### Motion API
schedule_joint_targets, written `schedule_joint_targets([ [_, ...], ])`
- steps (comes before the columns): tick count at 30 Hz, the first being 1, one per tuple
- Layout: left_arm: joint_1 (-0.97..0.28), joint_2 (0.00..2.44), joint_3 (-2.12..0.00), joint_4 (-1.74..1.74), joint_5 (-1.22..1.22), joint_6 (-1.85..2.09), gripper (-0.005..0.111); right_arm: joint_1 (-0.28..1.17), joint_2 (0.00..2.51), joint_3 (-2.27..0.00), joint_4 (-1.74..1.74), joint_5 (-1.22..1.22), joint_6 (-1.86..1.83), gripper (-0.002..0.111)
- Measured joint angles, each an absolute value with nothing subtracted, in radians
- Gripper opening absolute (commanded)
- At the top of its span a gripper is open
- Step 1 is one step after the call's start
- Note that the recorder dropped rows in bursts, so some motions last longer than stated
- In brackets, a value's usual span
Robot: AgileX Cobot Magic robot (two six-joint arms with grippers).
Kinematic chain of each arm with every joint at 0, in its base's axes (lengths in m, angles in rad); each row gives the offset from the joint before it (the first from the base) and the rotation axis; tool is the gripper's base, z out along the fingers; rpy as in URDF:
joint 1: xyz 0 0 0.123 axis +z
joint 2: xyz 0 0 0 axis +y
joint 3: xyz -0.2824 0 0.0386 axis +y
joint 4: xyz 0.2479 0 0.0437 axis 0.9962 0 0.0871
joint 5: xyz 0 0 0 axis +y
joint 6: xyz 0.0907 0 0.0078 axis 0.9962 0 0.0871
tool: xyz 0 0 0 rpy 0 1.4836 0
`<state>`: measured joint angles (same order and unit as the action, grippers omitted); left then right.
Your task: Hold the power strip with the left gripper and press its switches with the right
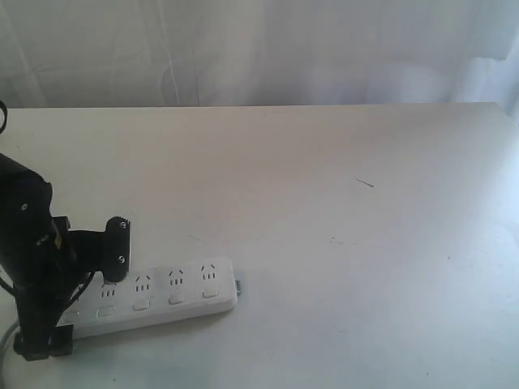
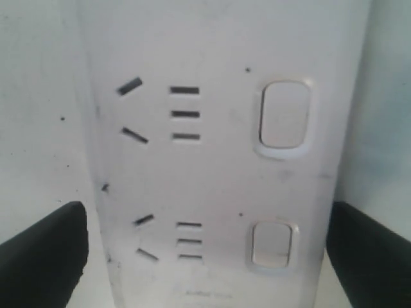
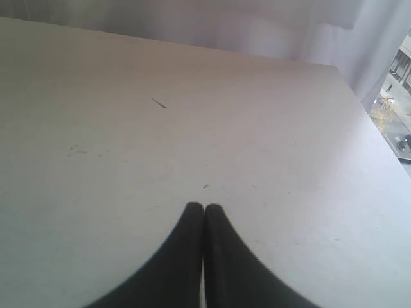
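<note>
at seven o'clock on the pale surface (image 1: pixel 340 203), the long white plastic power strip (image 1: pixel 162 296) lies flat between the black left hand's (image 2: pixel 205 212) parted fingers. the black right hand (image 3: pixel 203 208), fingers together, hangs over the surface.

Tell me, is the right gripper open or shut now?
Shut: the right gripper shows its two black fingers pressed together, with nothing between them.

White tabletop (image 1: pixel 340 162), matte and lightly scuffed. A thin dark sliver (image 1: pixel 365 183) lies flat at about 2 o'clock from the table centre. A faint smudge (image 1: pixel 332 240) sits toward 3 o'clock. A white curtain (image 1: pixel 259 49) hangs behind the far edge at 12 o'clock.
</note>
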<state>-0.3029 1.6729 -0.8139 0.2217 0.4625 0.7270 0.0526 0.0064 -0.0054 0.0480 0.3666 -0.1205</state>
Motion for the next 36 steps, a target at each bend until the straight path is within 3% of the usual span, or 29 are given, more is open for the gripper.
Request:
schedule_joint_targets([
  [7, -0.303, 1.677, -0.818, 0.213, 0.466, 0.766, 0.105, 0.053, 0.006, -0.005, 0.048, 0.367, -0.121, 0.0],
  [9, -0.303, 1.677, -0.818, 0.211, 0.466, 0.77, 0.099, 0.053, 0.006, -0.005, 0.048, 0.367, -0.121, 0.0],
  [12, -0.303, 1.679, -0.818, 0.207, 0.469, 0.77, 0.074, 0.053, 0.006, -0.005, 0.048, 0.367, -0.121, 0.0],
  [17, -0.303, 1.683, -0.818, 0.192, 0.482, 0.771, 0.002, 0.053, 0.006, -0.005, 0.048, 0.367, -0.121, 0.0],
  [36, -0.35, 1.683, -0.832, 0.184, 0.333, 0.869, 0.0, 0.053, 0.006, -0.005, 0.048, 0.367, -0.121, 0.0],
])
